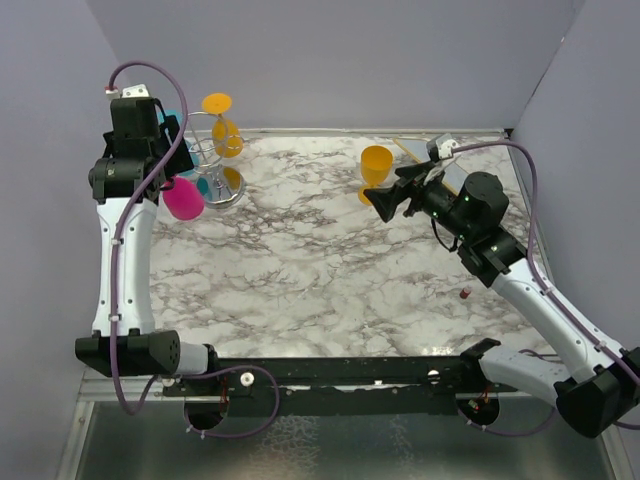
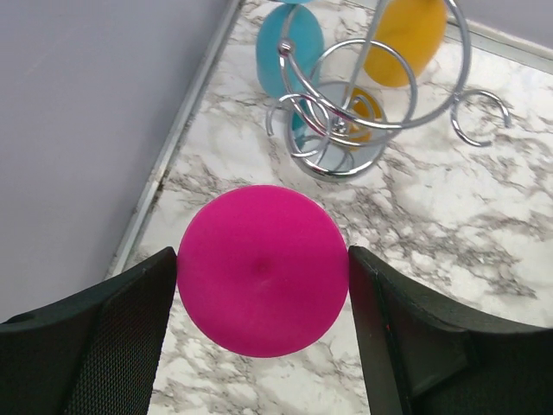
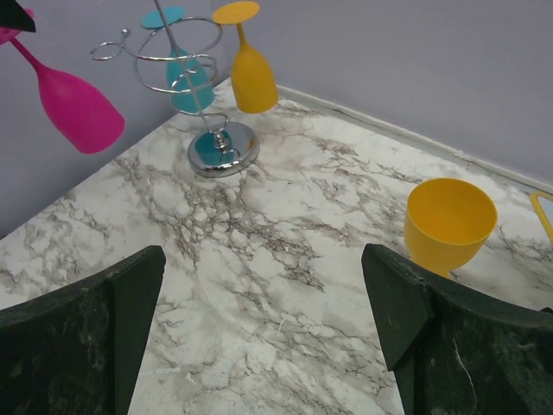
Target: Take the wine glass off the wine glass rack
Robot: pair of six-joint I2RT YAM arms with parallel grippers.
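1. The left fingers [image 2: 112, 337] grip the pink glass [image 2: 262, 268] by its foot, one on each side of the round rim.
2. The glass hangs bowl-down and tilted in the air. It is near the rack [image 3: 223, 149] but apart from it, above the left edge of the surface [image 3: 285, 285].
3. The right fingers [image 3: 78, 328] stand wide and empty, near a yellow glass [image 3: 449, 220] that is upright on the surface.
4. We judge the hold thin: only a smooth rim is pinched, so a sharp move could let the glass slip and drop.
5. A swing toward the rack could catch a hoop or knock the blue glass [image 3: 190, 82] or orange glass [image 3: 253, 78] hanging there. The wall [image 2: 78, 130] is close on the other side.
6. The glass is opaque magenta and matte, with a thin stem and a rounded bowl. We take it for light plastic.
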